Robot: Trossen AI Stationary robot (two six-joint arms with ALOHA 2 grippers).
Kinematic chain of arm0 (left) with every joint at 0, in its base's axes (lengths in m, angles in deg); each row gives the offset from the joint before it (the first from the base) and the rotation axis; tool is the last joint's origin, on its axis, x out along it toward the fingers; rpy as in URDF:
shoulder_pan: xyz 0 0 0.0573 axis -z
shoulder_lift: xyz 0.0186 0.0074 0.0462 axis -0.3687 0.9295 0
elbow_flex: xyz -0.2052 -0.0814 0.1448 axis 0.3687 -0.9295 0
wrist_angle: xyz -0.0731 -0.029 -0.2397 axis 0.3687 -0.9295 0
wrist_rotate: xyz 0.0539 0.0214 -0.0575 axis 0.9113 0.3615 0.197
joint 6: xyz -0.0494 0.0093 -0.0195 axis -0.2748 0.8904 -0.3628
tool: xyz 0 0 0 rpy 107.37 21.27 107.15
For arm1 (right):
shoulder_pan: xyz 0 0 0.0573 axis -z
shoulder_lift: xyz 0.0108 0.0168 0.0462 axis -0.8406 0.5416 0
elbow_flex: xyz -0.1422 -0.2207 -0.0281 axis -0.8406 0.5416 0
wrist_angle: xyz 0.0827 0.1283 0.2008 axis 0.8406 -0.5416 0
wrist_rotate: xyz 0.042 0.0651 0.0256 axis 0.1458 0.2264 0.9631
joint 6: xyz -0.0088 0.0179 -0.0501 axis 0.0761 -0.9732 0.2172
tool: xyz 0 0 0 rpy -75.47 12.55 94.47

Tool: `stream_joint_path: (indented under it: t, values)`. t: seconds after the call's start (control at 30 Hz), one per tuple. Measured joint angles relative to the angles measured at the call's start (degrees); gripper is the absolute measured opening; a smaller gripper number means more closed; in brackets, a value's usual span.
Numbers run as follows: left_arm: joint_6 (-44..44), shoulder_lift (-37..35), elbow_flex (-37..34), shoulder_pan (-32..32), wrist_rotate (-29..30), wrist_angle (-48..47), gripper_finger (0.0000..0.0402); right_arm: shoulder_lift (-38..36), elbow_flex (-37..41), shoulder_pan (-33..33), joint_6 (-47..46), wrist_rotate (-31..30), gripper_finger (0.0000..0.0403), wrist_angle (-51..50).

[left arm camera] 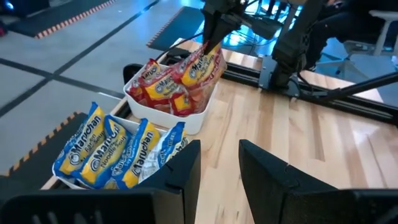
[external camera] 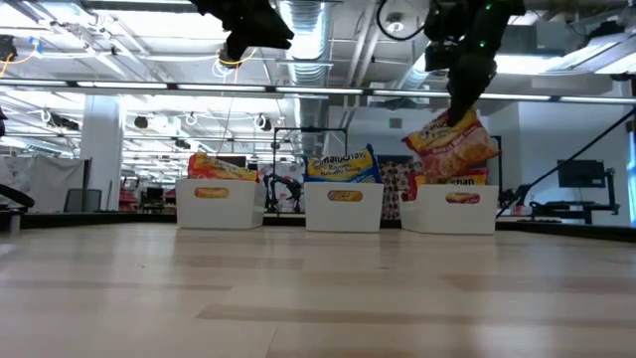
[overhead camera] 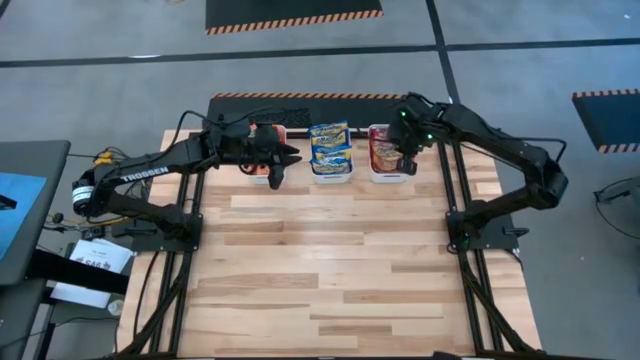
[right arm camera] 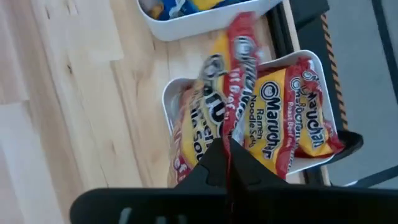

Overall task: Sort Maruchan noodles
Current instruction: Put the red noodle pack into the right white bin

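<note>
Three white bins stand in a row at the table's far edge. The left bin (external camera: 219, 204) holds orange noodle packets, the middle bin (overhead camera: 331, 176) blue-and-yellow ones (left arm camera: 118, 152), and the right bin (external camera: 452, 211) dark red ones (right arm camera: 298, 118). My right gripper (external camera: 463, 102) hangs over the right bin, shut on a dark red packet (external camera: 452, 144). My left gripper (left arm camera: 219, 168) is open and holds nothing. It hovers high by the left bin, whose packets it partly hides in the high view. My right gripper pinches the dark red packet's upper edge (right arm camera: 231, 142) between its two fingers. The fingers come from above, slanting down. The packet hangs tilted below them (left arm camera: 202, 65), over the red packets in the right bin; whether its lower end touches them I cannot tell.
The wooden tabletop (overhead camera: 330, 260) in front of the bins is bare. Black frame rails (overhead camera: 470, 270) run along both sides of the table. Beyond the far edge lies a dark mat (overhead camera: 290, 100).
</note>
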Motion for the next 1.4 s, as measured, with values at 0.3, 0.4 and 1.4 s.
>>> stream_joint_path:
  t: [0.3,0.4,1.4]
  values:
    - [0.19,0.0,-0.02,0.02,0.97,-2.0,0.0096,6.28,-0.02,0.23,1.87,0.14,0.0005,-0.17]
    - [0.17,0.0,-0.02,0.02,0.97,-2.52,0.0096,8.47,-0.02,-0.01,2.11,-0.3,0.0005,0.84]
    - [0.21,0.0,-0.04,0.02,0.95,-3.48,0.0096,10.0,-0.56,-2.06,-6.31,-2.72,0.0092,-3.22]
